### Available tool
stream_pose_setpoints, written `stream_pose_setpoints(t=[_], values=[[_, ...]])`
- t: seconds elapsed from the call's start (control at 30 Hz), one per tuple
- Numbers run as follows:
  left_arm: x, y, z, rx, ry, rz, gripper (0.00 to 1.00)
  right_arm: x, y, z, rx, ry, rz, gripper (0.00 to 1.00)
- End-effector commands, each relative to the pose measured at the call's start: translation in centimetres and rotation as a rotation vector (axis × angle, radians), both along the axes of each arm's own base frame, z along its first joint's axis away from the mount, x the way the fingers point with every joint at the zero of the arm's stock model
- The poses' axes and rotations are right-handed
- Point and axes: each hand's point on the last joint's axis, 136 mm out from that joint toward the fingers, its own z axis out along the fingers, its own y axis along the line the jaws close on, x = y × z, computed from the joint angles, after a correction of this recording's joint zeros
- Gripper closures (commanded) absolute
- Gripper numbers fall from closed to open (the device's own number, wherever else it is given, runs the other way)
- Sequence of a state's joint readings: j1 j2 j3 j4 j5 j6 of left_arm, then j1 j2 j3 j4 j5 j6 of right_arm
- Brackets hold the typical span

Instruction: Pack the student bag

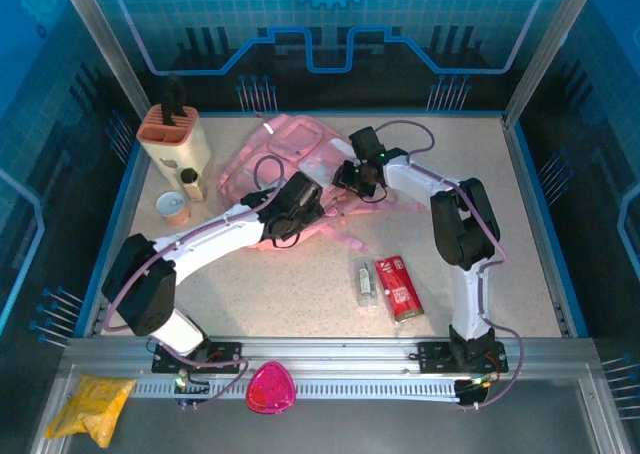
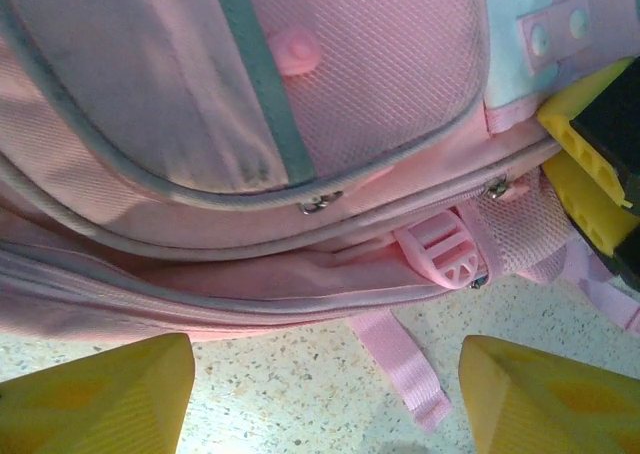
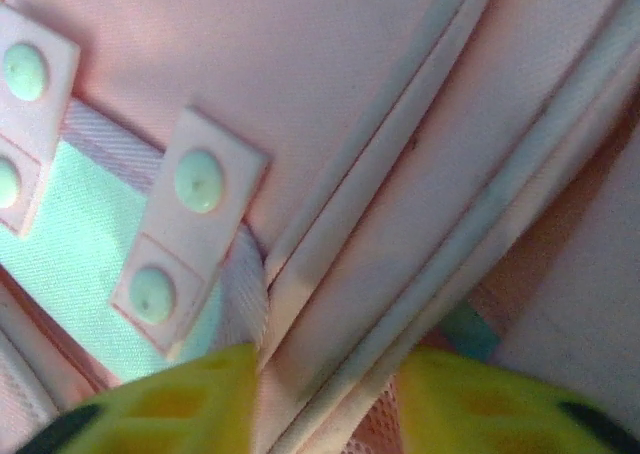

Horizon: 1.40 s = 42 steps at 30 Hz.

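Two yellow fingers (image 2: 110, 394) of the left gripper (image 2: 325, 354) stand wide apart with nothing between them, well above the speckled table (image 2: 290, 399), just in front of the student bag (image 2: 380, 74) and a loose pink strap (image 2: 405, 369). The right gripper (image 3: 325, 364) has its fingers (image 3: 180, 404) partly open, closing on a piped seam of the bag beside a pale green panel (image 3: 60, 224). The student bag lies flat at the middle rear of the table, with a red packet (image 1: 398, 286) and a clear packet (image 1: 365, 282) well apart from it at front right.

Left gripper (image 2: 325, 394) wide, right gripper (image 3: 330, 399) narrow
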State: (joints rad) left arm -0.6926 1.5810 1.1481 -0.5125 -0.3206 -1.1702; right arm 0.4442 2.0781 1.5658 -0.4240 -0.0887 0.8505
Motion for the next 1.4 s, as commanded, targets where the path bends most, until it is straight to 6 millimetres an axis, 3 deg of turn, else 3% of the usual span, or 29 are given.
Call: stream_pose_setpoints(t=[0.0, 0.13, 0.43, 0.6, 0.83, 0.93, 1.17, 1.27, 1.37], values=[[-0.5, -2.0, -0.3, 0.028, 0.023, -0.068, 0.27, 0.2, 0.6, 0.4, 0.068, -0.028, -0.026, 0.77], [-0.2, -4.0, -1.0, 0.047, 0.025, -0.102, 0.25, 0.5, 1.3, 2.7, 0.165, -0.066, -0.03, 1.0], [1.7, -4.1, -3.3, 0.157, -0.008, -0.142, 0.17, 0.5, 1.1, 7.9, 0.373, -0.113, -0.081, 1.0], [3.7, -3.4, -3.6, 0.226, -0.096, -0.223, 0.19, 0.3, -0.5, 10.7, 0.415, -0.16, -0.126, 1.0], [6.1, 0.2, -2.9, 0.276, -0.196, -0.299, 0.19, -0.1, -1.1, 12.4, 0.491, -0.191, -0.161, 1.0], [5.8, 1.3, -2.8, 0.286, -0.197, -0.34, 0.17, -0.1, -0.5, 13.5, 0.562, -0.192, -0.174, 1.0], [2.1, -1.4, 1.1, 0.195, -0.229, -0.39, 0.12, -0.9, -0.3, 13.7, 0.555, -0.209, -0.236, 1.0], [1.5, -3.2, 2.3, 0.186, -0.229, -0.393, 0.16, -1.0, 0.3, 13.8, 0.566, -0.197, -0.228, 1.0], [1.9, -3.3, 2.2, 0.276, -0.172, -0.355, 0.24, -1.2, 0.4, 13.8, 0.556, -0.196, -0.237, 1.0]])
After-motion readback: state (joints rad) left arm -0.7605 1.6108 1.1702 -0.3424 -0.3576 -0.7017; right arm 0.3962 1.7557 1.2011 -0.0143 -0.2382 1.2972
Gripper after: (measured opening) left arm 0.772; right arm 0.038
